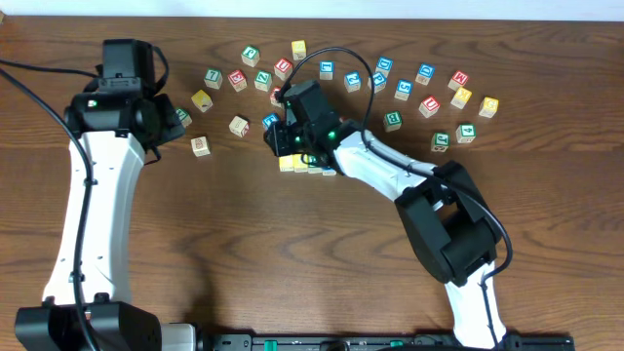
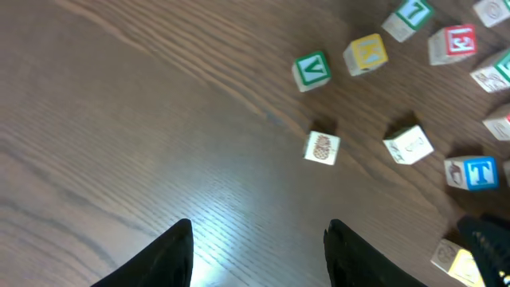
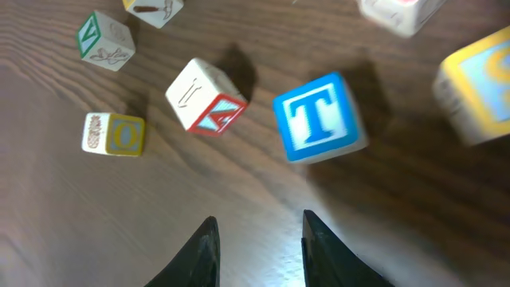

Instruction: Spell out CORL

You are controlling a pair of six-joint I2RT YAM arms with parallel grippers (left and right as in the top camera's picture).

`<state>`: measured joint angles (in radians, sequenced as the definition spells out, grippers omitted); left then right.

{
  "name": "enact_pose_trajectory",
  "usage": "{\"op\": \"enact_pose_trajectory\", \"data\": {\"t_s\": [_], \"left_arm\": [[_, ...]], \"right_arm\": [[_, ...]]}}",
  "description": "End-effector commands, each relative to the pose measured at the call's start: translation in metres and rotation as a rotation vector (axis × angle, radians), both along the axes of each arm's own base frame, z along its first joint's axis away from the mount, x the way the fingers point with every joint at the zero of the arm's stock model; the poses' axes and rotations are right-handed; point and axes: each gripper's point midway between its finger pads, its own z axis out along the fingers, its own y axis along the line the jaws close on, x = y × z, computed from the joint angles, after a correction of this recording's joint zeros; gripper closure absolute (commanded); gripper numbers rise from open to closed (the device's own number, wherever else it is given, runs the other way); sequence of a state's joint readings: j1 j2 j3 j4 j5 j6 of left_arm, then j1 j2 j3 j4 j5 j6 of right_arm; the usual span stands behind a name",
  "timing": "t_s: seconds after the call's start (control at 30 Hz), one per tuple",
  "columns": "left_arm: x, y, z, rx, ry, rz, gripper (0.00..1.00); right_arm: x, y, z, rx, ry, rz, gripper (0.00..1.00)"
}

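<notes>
Wood-grain tabletop (image 1: 195, 244) carries a short row of cubes (image 1: 304, 165) just on the robot's side of the blue T cube (image 1: 270, 122). This row looks like the word being laid. A yellow-topped cube (image 1: 288, 164) sits at its left end with another touching it, and a green-topped and a blue-topped cube run on to the right, away from the T cube. About four seem to be there, but the right arm covers part of the row and no letter can be read, so neither the count nor the order is certain. The right gripper (image 3: 257, 219) hovers between the T cube and the row. Its fingers stand apart with only bare wood between them and nothing is grasped. The left gripper (image 2: 259, 227) is likewise released and empty. It hangs well to the left of the T cube, beyond a cube with a pinecone-like picture (image 2: 322, 148), and takes no part. The other loose cubes (image 1: 405, 90) lie scattered in an arc on the far side of the T cube. As a judgement, the task is at its closing step, with the word set down or nearly so and the right arm poised over it. The next move calls for the right arm to rise straight up, clear of the row, without nudging the end cube or the T cube close by. The faces could then be checked for C, O, R, L in order, with any gaps between cubes closed.
</notes>
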<state>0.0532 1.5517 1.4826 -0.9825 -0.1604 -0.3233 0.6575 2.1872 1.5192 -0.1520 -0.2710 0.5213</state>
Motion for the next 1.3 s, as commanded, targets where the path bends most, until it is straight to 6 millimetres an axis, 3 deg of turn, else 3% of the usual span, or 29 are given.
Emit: {"op": "enact_pose_trajectory", "data": {"t_s": [0.0, 0.37, 0.93, 1.07, 1.27], "left_arm": [[0.0, 0.005, -0.003, 0.005, 0.008, 0.034, 0.48], [-0.003, 0.005, -0.004, 0.004, 0.023, 0.034, 0.48], [-0.005, 0.005, -0.005, 0.004, 0.034, 0.034, 0.48], [-0.005, 0.005, -0.005, 0.004, 0.033, 0.034, 0.48], [-0.005, 0.005, -0.005, 0.004, 0.034, 0.034, 0.48]], "right_arm": [[-0.002, 0.009, -0.006, 0.024, 0.064, -0.086, 0.71], [-0.009, 0.009, -0.019, -0.021, 0.086, -0.133, 0.71], [-0.009, 0.005, -0.021, -0.036, 0.092, -0.138, 0.71], [-0.001, 0.005, -0.012, -0.04, 0.053, -0.104, 0.68], [-0.003, 0.022, 0.013, -0.006, 0.025, 0.011, 0.67]]}}
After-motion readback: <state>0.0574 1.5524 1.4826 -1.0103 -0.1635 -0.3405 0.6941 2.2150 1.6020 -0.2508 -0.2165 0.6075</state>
